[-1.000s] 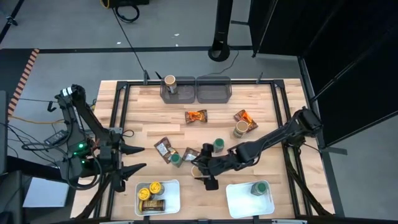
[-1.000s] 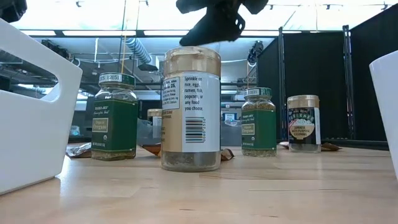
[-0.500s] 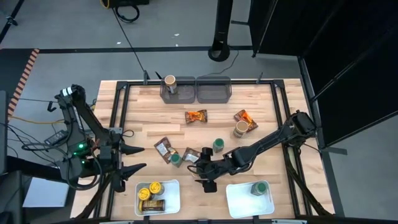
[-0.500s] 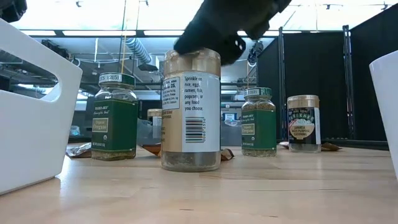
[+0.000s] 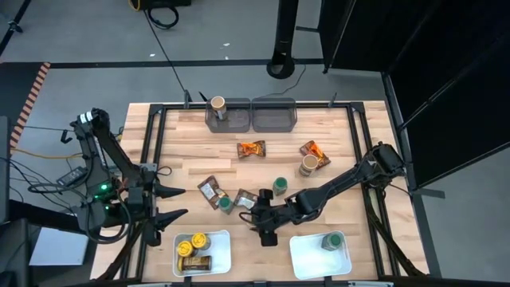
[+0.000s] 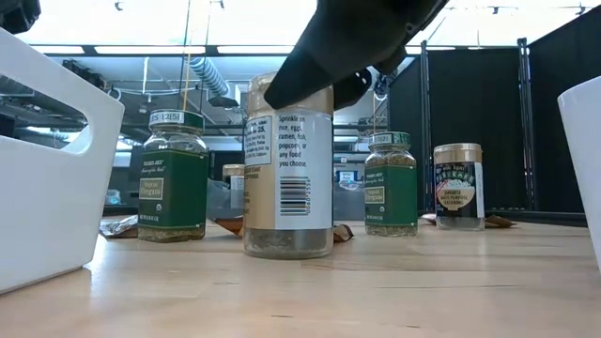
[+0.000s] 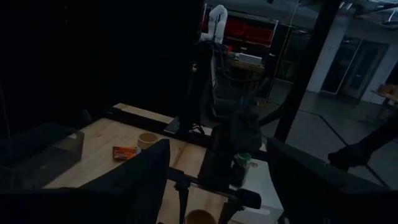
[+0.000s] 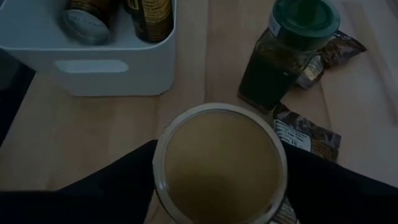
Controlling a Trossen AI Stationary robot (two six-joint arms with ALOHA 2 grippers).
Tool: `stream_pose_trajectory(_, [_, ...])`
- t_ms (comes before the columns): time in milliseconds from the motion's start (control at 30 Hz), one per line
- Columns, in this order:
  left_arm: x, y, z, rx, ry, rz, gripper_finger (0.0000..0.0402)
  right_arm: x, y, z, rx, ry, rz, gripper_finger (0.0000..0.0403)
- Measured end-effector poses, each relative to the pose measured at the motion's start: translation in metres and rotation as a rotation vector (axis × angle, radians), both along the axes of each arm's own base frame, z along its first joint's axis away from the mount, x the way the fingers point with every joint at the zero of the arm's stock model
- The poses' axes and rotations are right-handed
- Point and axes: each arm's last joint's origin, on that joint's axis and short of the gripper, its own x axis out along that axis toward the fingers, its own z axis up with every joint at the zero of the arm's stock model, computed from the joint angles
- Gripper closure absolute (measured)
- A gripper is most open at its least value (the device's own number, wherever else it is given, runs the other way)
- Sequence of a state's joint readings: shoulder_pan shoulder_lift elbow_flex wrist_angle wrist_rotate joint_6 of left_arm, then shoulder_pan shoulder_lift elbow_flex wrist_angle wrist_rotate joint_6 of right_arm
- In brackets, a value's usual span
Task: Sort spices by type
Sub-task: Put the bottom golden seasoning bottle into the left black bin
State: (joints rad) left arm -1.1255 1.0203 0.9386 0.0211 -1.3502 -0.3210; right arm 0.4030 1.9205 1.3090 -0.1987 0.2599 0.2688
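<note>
Right pincer (image 8: 217, 186) has sunk lower over the tan-lidded jar (image 6: 288, 164) standing mid-desk (image 5: 351, 147) near the front, fingers (image 8: 99, 186) spread either side of its lid, not gripping. Left pincer (image 5: 177, 203) waits released at the left edge.

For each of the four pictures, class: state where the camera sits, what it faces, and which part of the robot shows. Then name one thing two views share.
High view: above, looking straight down on the table; both arms show.
Low view: table height, looking level at the tan-lidded jar; the right gripper comes from above.
Left wrist view: on the left arm at the table's side, facing across; its own dark fingers show.
Right wrist view: looks down on that jar between its fingers.
Shared: low and right wrist views both show the jar.
</note>
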Motion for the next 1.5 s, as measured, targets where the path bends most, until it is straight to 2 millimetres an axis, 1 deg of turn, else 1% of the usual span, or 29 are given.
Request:
stream_pose_trajectory(67, [0.0,0.0,0.0,0.002,0.001,0.0,0.0133,0.0,-0.001,0.0,0.002,0.005,-0.004,0.0113])
stream_pose_trajectory(333, [0.0,0.001,-0.003,0.038,0.016,0.014,0.0133,0.001,-0.006,0.0,0.04,0.02,-0.038,0.0114])
stream_pose_trajectory(500, [0.0,0.002,-0.003,0.046,0.016,0.051,0.0133,0.001,-0.013,0.008,0.049,0.01,-0.048,0.0114])
stream_pose_trajectory(600, [-0.001,0.002,-0.003,0.063,0.019,0.073,0.0133,0.001,-0.024,0.024,0.058,-0.016,-0.072,0.0114])
stream_pose_trajectory(700, [-0.001,0.003,-0.003,0.071,0.02,0.088,0.0133,0.003,-0.037,0.048,0.044,-0.044,-0.094,0.0114])
stream_pose_trajectory(767, [-0.001,0.003,-0.003,0.073,0.02,0.104,0.0133,0.005,-0.048,0.065,0.003,-0.063,-0.116,0.0114])
stream_pose_trajectory(833, [-0.001,0.004,-0.003,0.076,0.019,0.123,0.0133,0.008,-0.063,0.084,-0.046,-0.102,-0.147,0.0114])
stream_pose_trajectory(900, [-0.001,0.004,-0.003,0.077,0.019,0.141,0.0133,0.014,-0.082,0.105,-0.096,-0.159,-0.196,0.0114])
stream_pose_trajectory(1000, [-0.002,0.005,-0.003,0.081,0.018,0.172,0.0133,0.022,-0.119,0.129,-0.147,-0.215,-0.27,0.0114])
stream_pose_trajectory(1067, [-0.002,0.005,-0.003,0.082,0.017,0.189,0.0133,0.026,-0.145,0.138,-0.166,-0.24,-0.324,0.0114])
stream_pose_trajectory(1167, [-0.002,0.006,-0.003,0.087,0.017,0.213,0.0133,0.028,-0.187,0.146,-0.188,-0.296,-0.416,0.0114])
stream_pose_trajectory(1300, [-0.002,0.006,-0.003,0.127,0.03,0.222,0.0133,0.024,-0.24,0.149,-0.209,-0.337,-0.517,0.0114])
stream_pose_trajectory(1367, [-0.002,0.006,-0.003,0.14,0.035,0.222,0.0133,0.024,-0.262,0.148,-0.225,-0.363,-0.552,0.0114])
stream_pose_trajectory(1500, [-0.002,0.006,-0.003,0.152,0.039,0.221,0.0133,0.026,-0.299,0.134,-0.209,-0.36,-0.577,0.0114])
